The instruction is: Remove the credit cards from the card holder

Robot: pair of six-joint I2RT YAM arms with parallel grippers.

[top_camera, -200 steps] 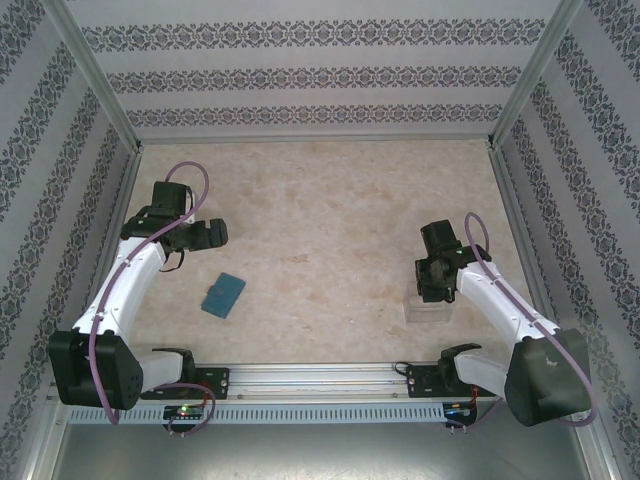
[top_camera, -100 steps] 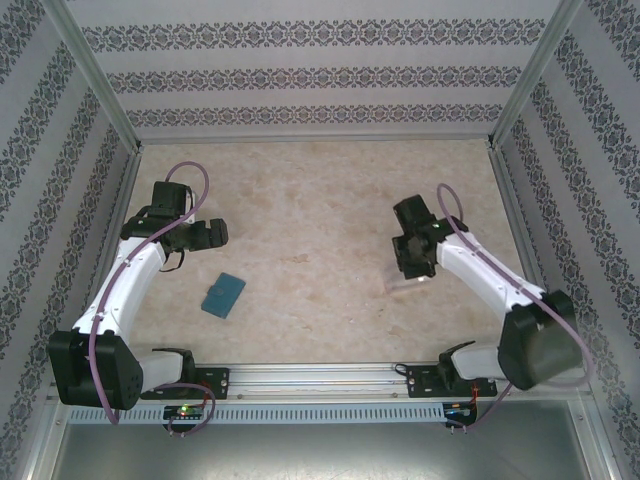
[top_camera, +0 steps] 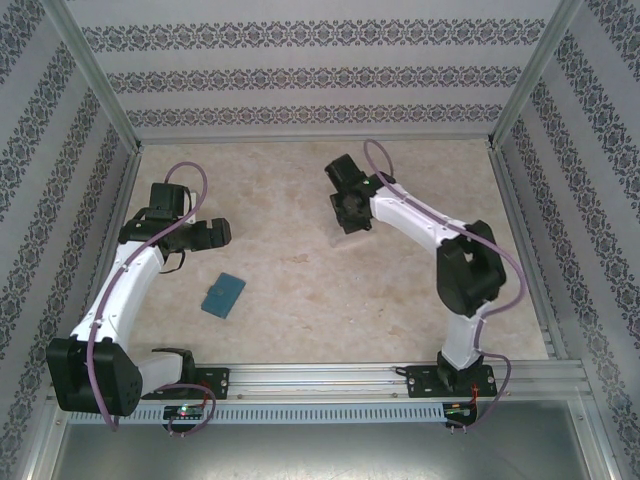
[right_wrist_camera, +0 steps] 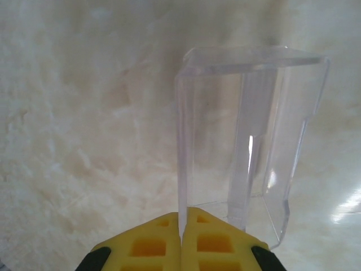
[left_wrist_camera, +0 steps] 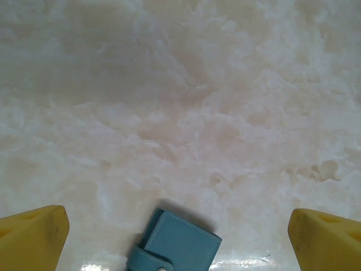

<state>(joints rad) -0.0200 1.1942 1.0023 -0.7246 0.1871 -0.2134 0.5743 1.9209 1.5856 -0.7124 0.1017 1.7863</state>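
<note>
A robotics lab test cell; a marble-patterned desk point(top_camera: 300, 190) is boxed in at 9, 12 and 3 o'clock by wallpapered panels point(top_camera: 320, 75) set in aluminium framing point(top_camera: 95, 80); a left arm point(top_camera: 130, 280) and a right arm point(top_camera: 415, 220) are bolted to a metal rail point(top_camera: 320, 376) at 6 o'clock; purple cables point(top_camera: 187, 166) loop along them.

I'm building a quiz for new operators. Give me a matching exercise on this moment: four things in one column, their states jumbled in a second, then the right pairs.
Things
1. card holder
2. clear tray
3. left claw
4. right claw

States
A. open, holding nothing
B. teal, closed, lying on the table
C. shut on a thin wall
D. see-through, gripped by one wall

Pairs: 1-B, 2-D, 3-A, 4-C
</note>
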